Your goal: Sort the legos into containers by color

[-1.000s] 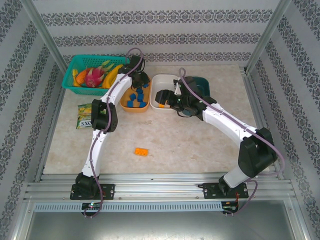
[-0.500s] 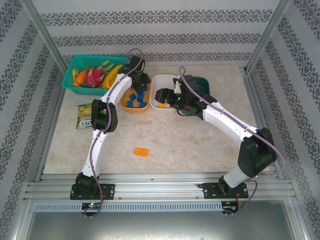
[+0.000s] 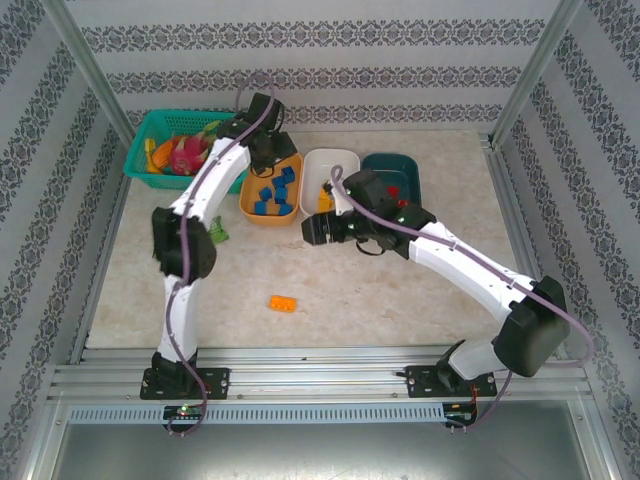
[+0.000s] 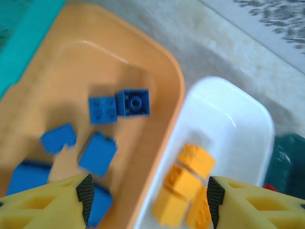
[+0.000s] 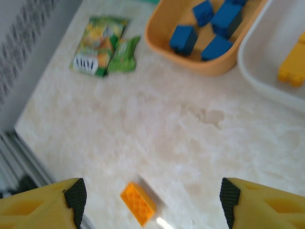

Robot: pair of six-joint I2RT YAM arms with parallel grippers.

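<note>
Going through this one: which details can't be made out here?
- Dark teal tray: top view, red bricks too small to count, right arm overlaps its near edge.
- Snack packet: top view, mostly behind the left arm.
- Blue bricks: left wrist view, blurred, lowest ones partly covered by the gripper finger.

Cropped trays, blurred bricks, a half-covered packet.
In the left wrist view the orange tray (image 4: 176,81) runs off the left and bottom edges, the white tray (image 4: 257,109) off the bottom, and the dark teal tray (image 4: 288,157) is a sliver at the right edge; the blue bricks (image 4: 97,152) and yellow bricks (image 4: 183,179) are blurred. In the right wrist view the top and right edges crop the orange and white trays. From above, the left arm (image 3: 190,215) covers most of the snack packet (image 3: 218,232), and the red bricks (image 3: 395,187) are too small to count.
</note>
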